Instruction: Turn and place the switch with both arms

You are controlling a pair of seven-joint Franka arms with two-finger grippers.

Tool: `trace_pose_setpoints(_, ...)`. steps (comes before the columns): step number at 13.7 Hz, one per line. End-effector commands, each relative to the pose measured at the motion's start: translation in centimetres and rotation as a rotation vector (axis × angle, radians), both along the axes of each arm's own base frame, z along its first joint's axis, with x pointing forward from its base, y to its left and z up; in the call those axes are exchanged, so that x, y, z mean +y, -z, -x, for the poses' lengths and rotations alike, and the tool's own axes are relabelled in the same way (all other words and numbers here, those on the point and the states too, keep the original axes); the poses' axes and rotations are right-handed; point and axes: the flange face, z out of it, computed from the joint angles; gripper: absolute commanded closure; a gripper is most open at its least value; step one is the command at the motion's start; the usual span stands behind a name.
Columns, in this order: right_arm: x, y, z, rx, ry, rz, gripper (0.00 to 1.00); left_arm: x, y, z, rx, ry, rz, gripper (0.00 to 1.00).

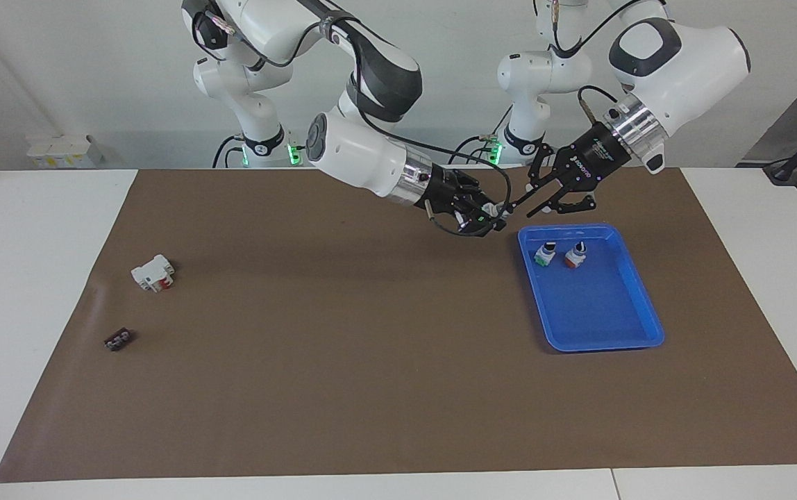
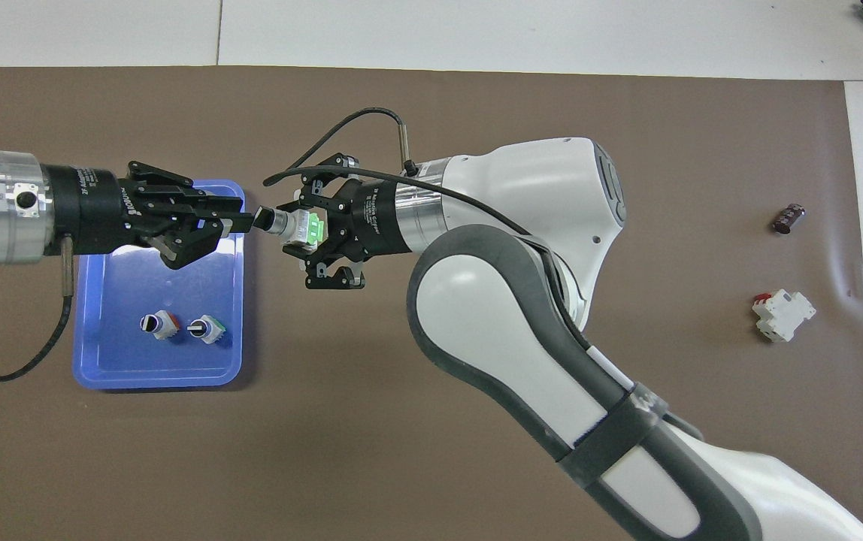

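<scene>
**Switch held by the right gripper above the tray edge**

Nearest the robots, two small switches stand inside the blue tray [image 1: 638,305], at its end closest to the arms. One has a green base [image 1: 545,254], the other a red base [image 1: 575,255]. Each is upright with its black knob on top, and they stand just beside one another without touching.

Above the tray edge that faces the right arm's end of the desk, both grippers meet in the air. The right gripper [image 2: 310,233] reaches in from the right arm's side. Its fingers are clenched on the green block end of the switch [image 2: 295,225]. The switch lies horizontally, with its black knob pointing toward the left gripper [image 2: 243,222]. The left gripper hangs over the tray. Its fingers are just short of the black knob, so the switch is grasped only at the green end and is clear of the desk.

Toward the right arm's end of the desk, two parts lie on the brown mat [image 1: 371,389], well apart from the tray. A white boxy part with red [image 1: 153,272] lies nearer to the robots. A small dark component [image 1: 119,339] lies farther from the robots than the white part and near it.
</scene>
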Motion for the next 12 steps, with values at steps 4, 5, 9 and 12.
trace_pose_setpoints(4, -0.1, -0.4, 0.5, 0.012, 0.01, -0.016, 1.0, -0.9, -1.3, -0.8, 0.009, 0.06, 0.028, 0.69)
trace_pose_setpoints(5, 0.0, -0.4, 0.5, 0.011, 0.01, -0.016, 1.0, -1.1, -1.4, -1.0, 0.013, 0.07, 0.03, 0.69)
trace_pose_setpoints(9, -0.3, -0.8, 0.4, 0.008, 0.01, -0.017, 1.0, -1.3, -1.0, -0.8, 0.022, 0.077, 0.028, 0.65)
trace_pose_setpoints(12, -0.3, -0.8, 0.4, 0.008, 0.01, -0.017, 1.0, -2.2, -0.5, -0.2, 0.049, 0.127, 0.019, 0.65)
